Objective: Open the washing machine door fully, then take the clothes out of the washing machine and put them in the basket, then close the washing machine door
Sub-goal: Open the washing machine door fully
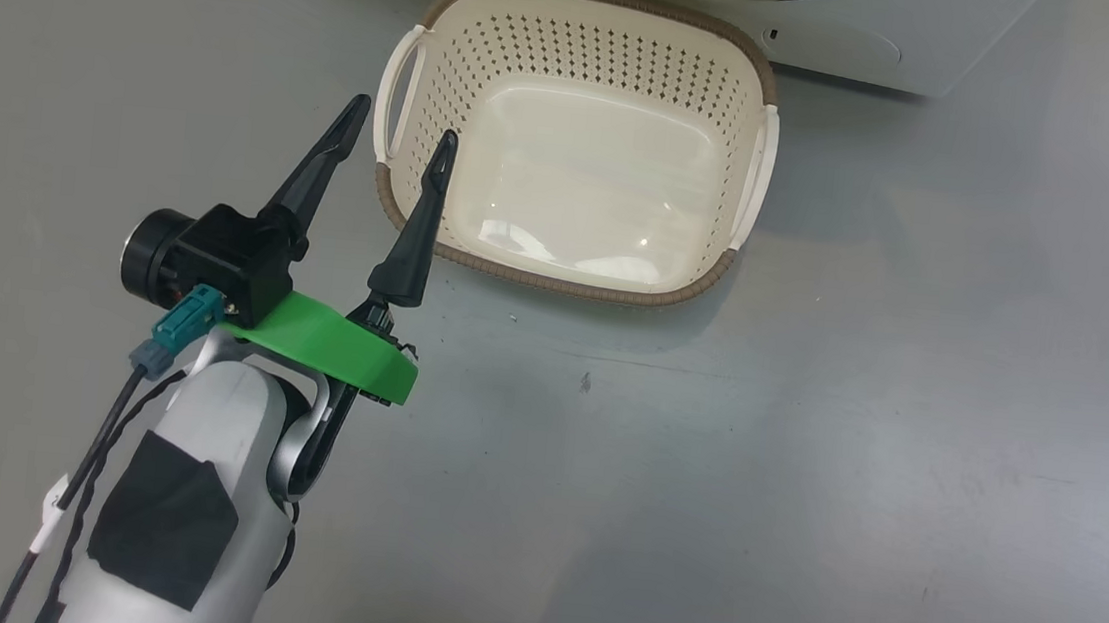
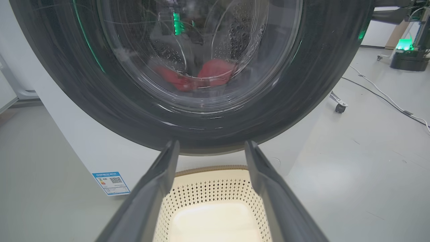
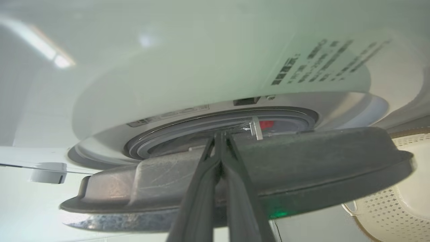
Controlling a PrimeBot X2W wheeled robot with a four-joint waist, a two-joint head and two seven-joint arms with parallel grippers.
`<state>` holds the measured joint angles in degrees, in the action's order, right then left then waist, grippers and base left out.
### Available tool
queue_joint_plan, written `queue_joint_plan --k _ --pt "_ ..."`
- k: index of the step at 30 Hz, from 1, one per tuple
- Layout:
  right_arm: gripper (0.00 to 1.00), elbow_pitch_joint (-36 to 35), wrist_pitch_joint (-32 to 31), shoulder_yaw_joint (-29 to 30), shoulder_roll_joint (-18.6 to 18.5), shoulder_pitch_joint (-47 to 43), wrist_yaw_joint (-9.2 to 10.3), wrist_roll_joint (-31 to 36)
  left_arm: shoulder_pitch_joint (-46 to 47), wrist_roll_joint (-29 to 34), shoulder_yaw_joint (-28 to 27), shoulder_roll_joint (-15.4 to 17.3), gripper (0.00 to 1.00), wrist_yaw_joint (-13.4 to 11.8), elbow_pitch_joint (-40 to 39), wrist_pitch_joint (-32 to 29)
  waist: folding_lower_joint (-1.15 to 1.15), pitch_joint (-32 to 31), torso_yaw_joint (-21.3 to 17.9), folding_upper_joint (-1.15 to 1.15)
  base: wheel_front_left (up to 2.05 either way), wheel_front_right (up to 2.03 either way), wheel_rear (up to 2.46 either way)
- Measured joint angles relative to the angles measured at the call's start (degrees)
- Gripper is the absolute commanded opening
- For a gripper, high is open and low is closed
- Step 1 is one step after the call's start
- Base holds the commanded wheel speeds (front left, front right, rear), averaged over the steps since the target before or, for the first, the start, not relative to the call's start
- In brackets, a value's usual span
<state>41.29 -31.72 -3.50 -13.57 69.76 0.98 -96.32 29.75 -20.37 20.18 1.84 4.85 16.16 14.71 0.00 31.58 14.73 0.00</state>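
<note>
Beside the basket (image 1: 587,53), my left jaws stand wide, empty; my right jaws, shut, point over the washing machine door (image 3: 319,161).

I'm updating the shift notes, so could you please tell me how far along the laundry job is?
Done: nothing complete; the washing machine door stands only slightly ajar. In hand: the shut right gripper has its tips at the door's edge, apparently to swing it wider. Left: the red clothes lie in the drum, the basket is empty with the open left gripper beside it, and closing comes last.
</note>
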Motion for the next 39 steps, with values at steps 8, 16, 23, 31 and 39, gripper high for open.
queue_joint_plan --k 8,16,23,31,39 --pt "0.0 0.58 -3.85 -0.59 -0.11 -0.7 -0.93 -1.53 0.02 0.38 -0.16 -0.11 1.0 0.03 0.38 0.0 0.0 -0.62 -0.73 0.0 0.0 0.0 0.0" --pt "0.0 1.27 -7.39 -0.8 0.22 -2.57 -2.94 -2.97 0.05 0.57 -0.38 -0.18 1.0 0.05 1.43 0.0 0.0 -1.83 -1.4 0.0 0.0 0.0 0.0" --pt "0.0 1.41 -10.74 -1.27 0.96 -5.32 -4.01 -4.02 0.02 0.75 -0.58 -0.19 1.0 0.07 2.08 0.0 0.0 -3.42 -1.99 0.0 0.0 0.0 0.0" --pt "0.0 1.24 -14.4 -2.38 2.12 -8.47 -5.45 -5.12 -0.09 0.82 -1.33 -0.21 1.0 0.09 2.71 0.0 0.0 -5.17 -2.6 0.0 0.0 0.0 0.0" --pt "0.0 0.57 -17.41 -3.03 3.59 -13.12 -6.46 -6.38 -0.9 1.32 -1.56 -0.22 1.0 0.49 3.81 0.0 0.0 -7.26 -3.05 0.0 0.0 0.0 0.0"
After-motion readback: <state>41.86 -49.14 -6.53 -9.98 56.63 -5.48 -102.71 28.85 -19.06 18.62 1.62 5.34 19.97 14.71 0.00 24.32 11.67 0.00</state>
